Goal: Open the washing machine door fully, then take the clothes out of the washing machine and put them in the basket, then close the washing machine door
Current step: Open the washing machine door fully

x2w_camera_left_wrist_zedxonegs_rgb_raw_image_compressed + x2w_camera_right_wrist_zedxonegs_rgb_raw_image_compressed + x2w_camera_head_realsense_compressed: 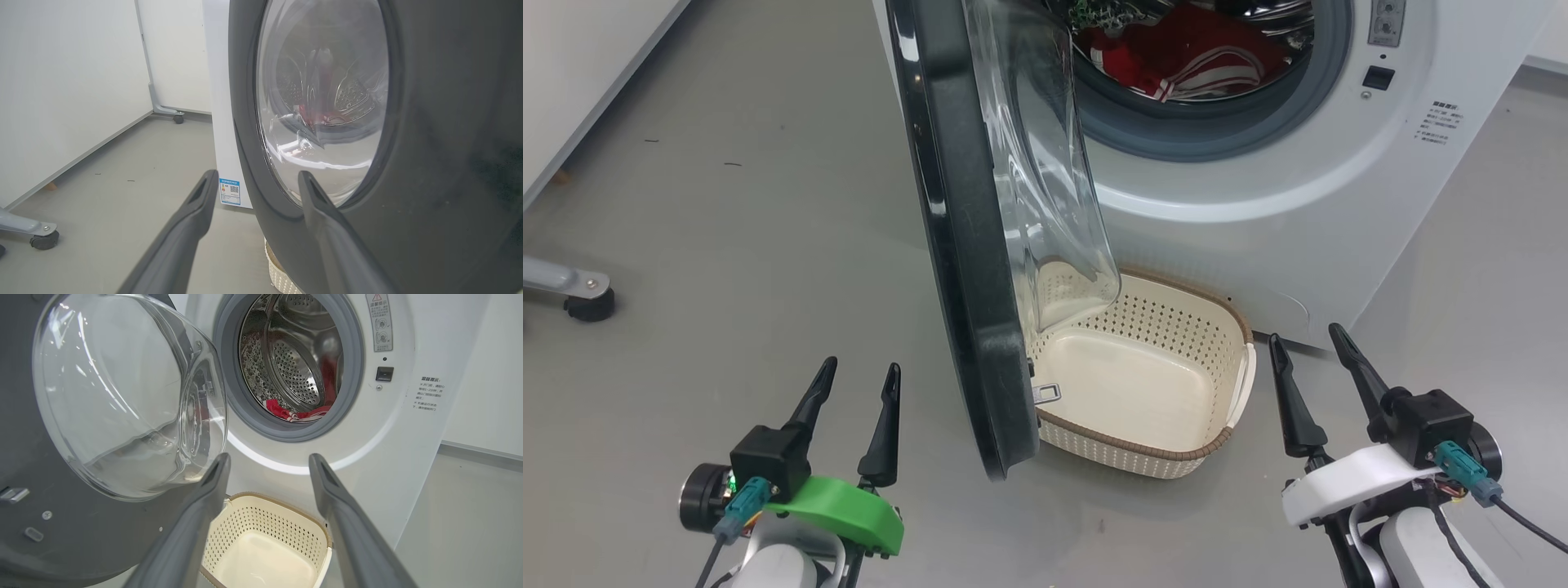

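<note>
The washing machine door (968, 245) stands about half open, its black rim edge-on toward me and its glass bowl (122, 400) bulging toward the white washing machine (1258, 188). Red clothes (1184, 53) with white stripes lie in the steel drum (294, 367). The cream basket (1143, 384) sits on the floor below the opening, nothing in it, partly under the door. My left gripper (858, 376) is open on the door's outer side, near its lower rim (327, 253). My right gripper (1311, 339) is open to the right of the basket (265, 547), holding nothing.
Grey floor (727, 245) stretches to the left of the door. A grey stand foot with a castor (584, 298) sits at the far left, and a white wall panel (580, 73) runs along the left side. More floor lies right of the machine.
</note>
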Robot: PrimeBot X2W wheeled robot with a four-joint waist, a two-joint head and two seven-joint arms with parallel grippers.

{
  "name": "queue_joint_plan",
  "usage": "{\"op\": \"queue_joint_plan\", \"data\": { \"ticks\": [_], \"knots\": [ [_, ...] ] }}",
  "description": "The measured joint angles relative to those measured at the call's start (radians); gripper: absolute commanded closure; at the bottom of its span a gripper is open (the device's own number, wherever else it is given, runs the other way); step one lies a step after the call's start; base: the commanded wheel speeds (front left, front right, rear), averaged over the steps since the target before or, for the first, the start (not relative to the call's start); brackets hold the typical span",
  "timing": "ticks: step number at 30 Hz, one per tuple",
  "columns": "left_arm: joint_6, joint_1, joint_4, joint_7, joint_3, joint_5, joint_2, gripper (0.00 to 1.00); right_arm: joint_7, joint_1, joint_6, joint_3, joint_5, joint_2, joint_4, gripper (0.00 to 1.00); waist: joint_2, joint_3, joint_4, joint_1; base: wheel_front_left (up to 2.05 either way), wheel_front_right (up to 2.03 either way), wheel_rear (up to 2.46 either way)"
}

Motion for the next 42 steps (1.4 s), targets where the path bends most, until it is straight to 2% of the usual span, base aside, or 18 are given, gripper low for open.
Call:
{"op": "queue_joint_plan", "data": {
  "ticks": [5, 23, 24, 25, 26, 42],
  "knots": [
    [0.000, 0.010, 0.000, 0.000, 0.000, 0.000, 0.000, 0.00, 0.000, 0.002, 0.002, -0.018, -0.015, 0.016, 0.000, 0.00, 0.0000, -0.002, 0.000, 0.0000, 0.00, 0.00, 0.00],
    [0.000, 0.016, 0.001, 0.000, -0.004, 0.000, 0.000, 0.00, 0.000, 0.021, 0.044, -0.074, -0.067, 0.048, 0.006, 0.00, 0.0000, -0.007, -0.001, 0.0000, 0.00, 0.00, 0.00],
    [0.000, 0.016, 0.001, 0.000, -0.004, 0.000, 0.000, 0.21, 0.000, 0.021, 0.048, -0.077, -0.070, 0.049, 0.006, 0.00, 0.0000, -0.007, -0.001, 0.0000, 0.00, 0.00, 0.00],
    [0.000, 0.016, 0.001, 0.000, -0.004, 0.000, 0.000, 0.73, 0.000, 0.021, 0.052, -0.080, -0.072, 0.051, 0.006, 0.00, 0.0000, -0.007, -0.001, 0.0000, 0.00, 0.00, 0.00],
    [0.000, 0.016, 0.001, 0.000, -0.004, 0.000, 0.000, 1.00, 0.000, 0.021, 0.052, -0.081, -0.074, 0.054, 0.007, 0.00, 0.0000, -0.007, -0.001, 0.0000, 0.00, 0.00, 0.00],
    [0.000, 0.016, -0.016, 0.000, -0.001, 0.004, 0.001, 1.00, 0.000, 0.039, 0.088, -0.119, -0.109, 0.074, 0.016, 0.00, 0.0000, -0.009, 0.005, 0.0000, 0.00, 0.00, 0.00]
  ]
}}
